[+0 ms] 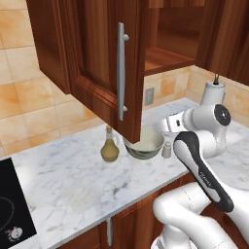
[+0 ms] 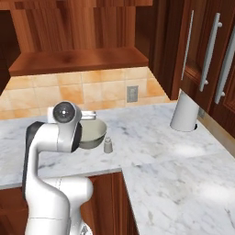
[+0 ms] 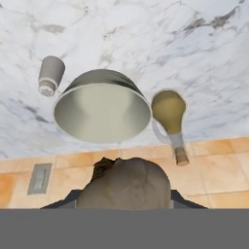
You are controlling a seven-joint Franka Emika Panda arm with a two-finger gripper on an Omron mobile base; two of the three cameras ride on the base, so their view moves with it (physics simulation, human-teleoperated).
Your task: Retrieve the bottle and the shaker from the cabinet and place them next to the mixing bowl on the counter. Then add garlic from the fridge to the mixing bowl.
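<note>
Item 1, gripper [image 3: 124, 202]: you have it closed on a lumpy tan-brown bulb, by its look the garlic [image 3: 125, 184], held just above and in front of the mixing bowl [image 3: 101, 113]. The fingertips themselves are hidden behind the bulb in the hand view.

Item 2, mixing bowl: directly ahead of your gripper, mouth open toward it, nothing visible inside.

Item 3, bottle [image 1: 110, 147]: on the counter [image 1: 73, 185], just beside the bowl, on the side away from the shaker. Placed; count this step done.

Item 4, shaker [image 2: 108, 145]: on the counter just beside the bowl's other side. Placed; also done.

Item 5, cabinet [image 1: 97, 63]: door hanging open, off to the left of the bowl and your gripper. The shelf seen through the opening looks bare.

Progress, judged: two of three placements are finished; what remains is carrying the garlic over the bowl's rim and letting go.

Clearances: bottle and shaker flank the bowl closely, so you have little room sideways; come in over the rim from your own side. The open door is off to the left, not over the bowl. The counter edge lies behind the gripper, toward the base, and open marble stretches beyond the shaker toward a white roll [image 2: 185, 112] standing well apart.
</note>
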